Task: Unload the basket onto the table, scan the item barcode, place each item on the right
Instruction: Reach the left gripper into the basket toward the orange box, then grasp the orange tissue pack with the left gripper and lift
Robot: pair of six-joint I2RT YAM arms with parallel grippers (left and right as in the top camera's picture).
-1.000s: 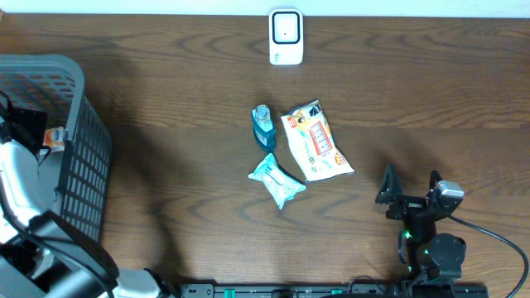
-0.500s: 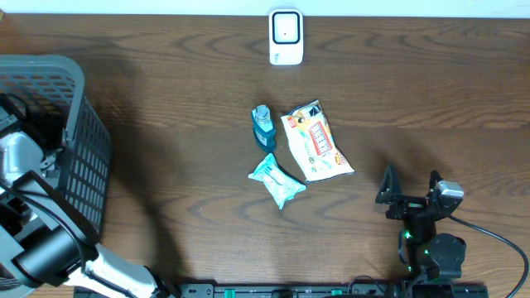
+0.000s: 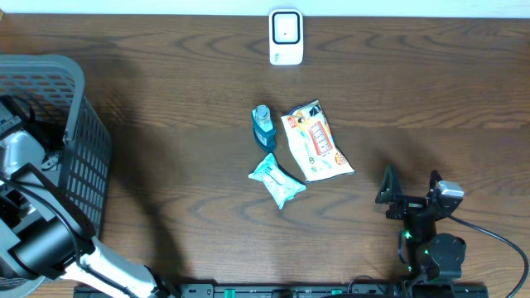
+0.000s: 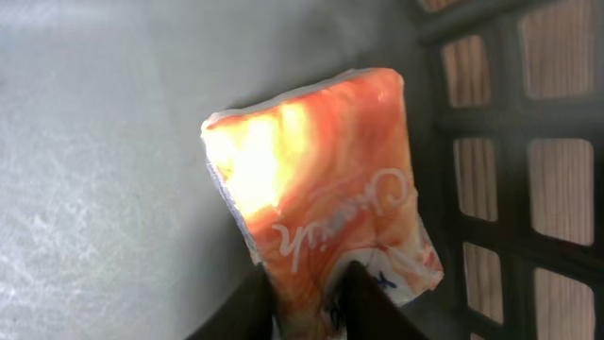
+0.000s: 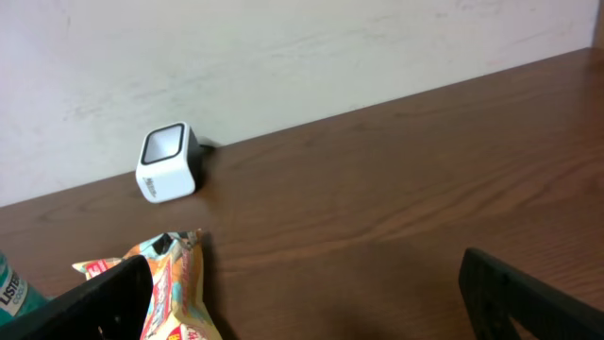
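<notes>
Left wrist view: the orange packet is being clamped edgewise by the left jaws, the right jaws standing apart; a slow, straight lift is being called for.

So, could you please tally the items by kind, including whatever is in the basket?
Packets: 3 (snack packet, teal packet, orange packet)
Teal bottle: 1
Barcode scanner: 1
Basket: 1
Total: 6

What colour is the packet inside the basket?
The packet is marbled orange with white writing, best seen from the left wrist.
</notes>
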